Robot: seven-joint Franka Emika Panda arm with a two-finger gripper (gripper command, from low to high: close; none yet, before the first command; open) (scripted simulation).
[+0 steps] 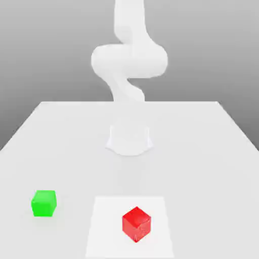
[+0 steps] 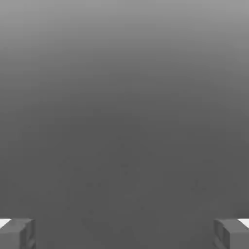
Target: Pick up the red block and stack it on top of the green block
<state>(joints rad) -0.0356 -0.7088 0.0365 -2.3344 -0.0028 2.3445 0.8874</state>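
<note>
A white table [image 1: 60, 131] spans the exterior view, with the white arm [image 1: 129, 60] rising at twelve o'clock. A paler square patch [image 1: 109, 227] lies at six o'clock, bearing the red block [image 1: 136, 223]. The green block [image 1: 44, 203] sits at eight o'clock, well apart. The gripper [image 2: 124, 233] is spread wide, holding nothing.

A bare simulated test scene, no real room: a plain white worktop [image 1: 60, 131] fills the lower frame, a featureless grey gradient backdrop sits behind, and a smooth white robot arm [image 1: 129, 60] rises at upper centre.
</note>
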